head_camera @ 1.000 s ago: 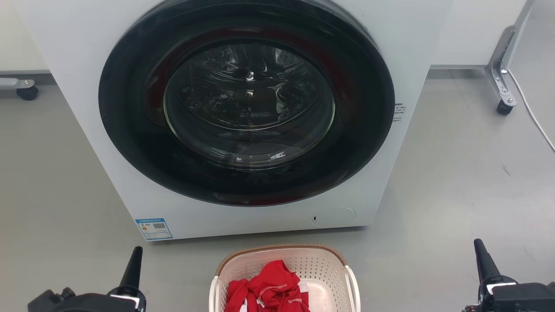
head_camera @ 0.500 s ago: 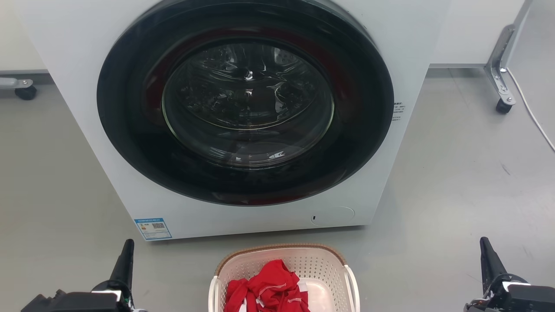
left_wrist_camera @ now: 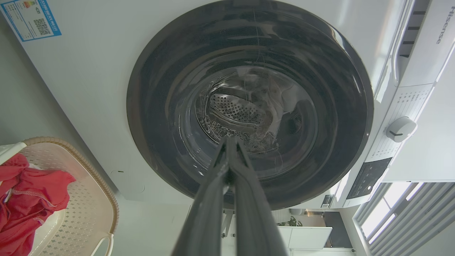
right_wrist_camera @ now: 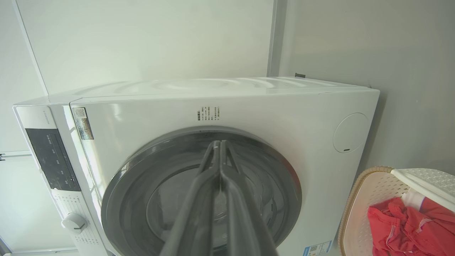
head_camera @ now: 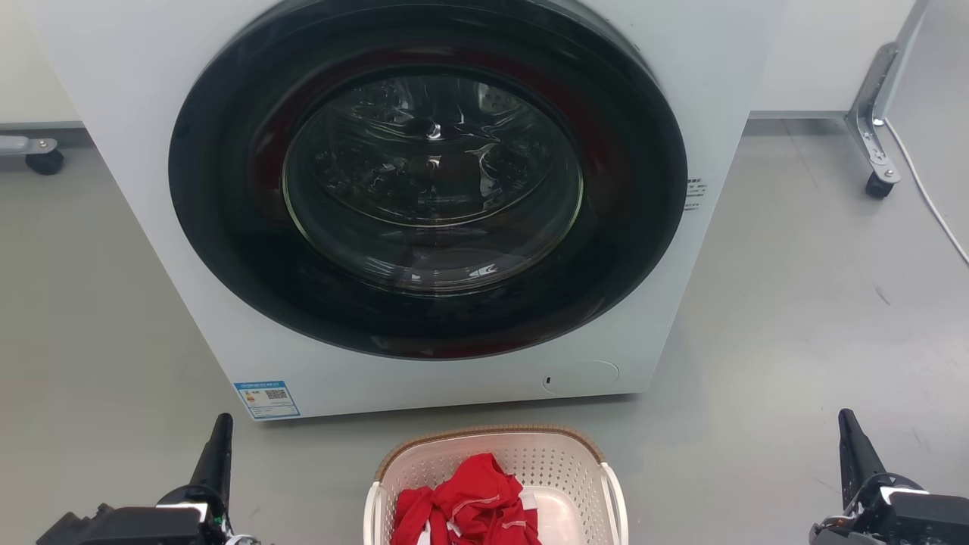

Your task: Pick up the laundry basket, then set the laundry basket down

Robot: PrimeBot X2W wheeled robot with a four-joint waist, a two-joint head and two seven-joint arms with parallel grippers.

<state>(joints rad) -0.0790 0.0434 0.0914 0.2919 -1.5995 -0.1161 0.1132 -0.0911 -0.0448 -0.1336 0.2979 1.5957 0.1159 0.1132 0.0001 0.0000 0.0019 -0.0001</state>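
Note:
The laundry basket (head_camera: 545, 462), cream-white and perforated with a brown rim, stands on the floor at the bottom centre of the head view, just before the washer. Red clothes (head_camera: 469, 503) lie in it. In the left wrist view the laundry basket (left_wrist_camera: 90, 199) sits at the lower left, and in the right wrist view the laundry basket (right_wrist_camera: 369, 202) is at the lower right. My left gripper (head_camera: 222, 425) is shut and empty, well left of the basket. My right gripper (head_camera: 846, 420) is shut and empty, far to its right. Both gripper tips, left gripper (left_wrist_camera: 229, 139) and right gripper (right_wrist_camera: 217, 143), point at the washer.
A white front-loading washer (head_camera: 151, 113) with a closed dark round door (head_camera: 428, 178) stands right behind the basket. A metal leg with a caster (head_camera: 878, 185) and a white cable (head_camera: 927, 197) are at the far right, another caster (head_camera: 45, 159) at the far left. Grey floor flanks the basket.
Both grippers have drifted outward, the left one leftward and the right one rightward, away from the basket. The basket and washer have not moved.

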